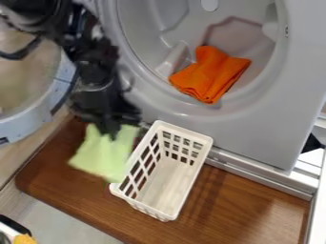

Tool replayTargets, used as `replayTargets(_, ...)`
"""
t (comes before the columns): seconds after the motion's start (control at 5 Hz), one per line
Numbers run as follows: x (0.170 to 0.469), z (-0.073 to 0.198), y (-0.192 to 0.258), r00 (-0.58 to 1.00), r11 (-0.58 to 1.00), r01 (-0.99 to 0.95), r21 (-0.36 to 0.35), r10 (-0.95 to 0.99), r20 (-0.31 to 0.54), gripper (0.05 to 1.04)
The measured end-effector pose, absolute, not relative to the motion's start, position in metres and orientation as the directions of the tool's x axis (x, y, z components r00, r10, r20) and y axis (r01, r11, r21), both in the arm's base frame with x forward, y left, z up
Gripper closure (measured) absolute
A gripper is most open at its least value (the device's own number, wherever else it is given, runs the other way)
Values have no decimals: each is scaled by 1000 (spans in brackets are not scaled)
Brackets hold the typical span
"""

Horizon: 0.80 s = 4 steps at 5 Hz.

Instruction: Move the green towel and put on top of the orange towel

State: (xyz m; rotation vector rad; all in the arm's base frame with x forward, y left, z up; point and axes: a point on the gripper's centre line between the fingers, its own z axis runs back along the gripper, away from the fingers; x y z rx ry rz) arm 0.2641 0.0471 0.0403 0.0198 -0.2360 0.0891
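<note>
Blk. gripper [113, 132] pinches the green towel [103, 155] btwn. its fingertips, cloth hanging directly below them over a brown wooden surface [255, 207]. White plastic basket [185, 131] stands just beside the gripper, to the rt. in view. Orange towel [213, 74] lies folded in the gray machine's [274, 128] round opening, up & rt. of the gripper, well apart.
</note>
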Motion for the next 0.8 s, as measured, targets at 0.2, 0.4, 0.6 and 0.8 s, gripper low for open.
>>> replayTargets(0.2,281,67,23,958,999,-20,-34,29,284,1012)
replayTargets(0.4,313,96,12,919,998,9,-58,15,393,1012)
replayTargets(0.6,349,114,5,889,997,26,-76,12,458,1012)
replayTargets(0.8,371,137,1,838,995,38,-87,16,546,1012)
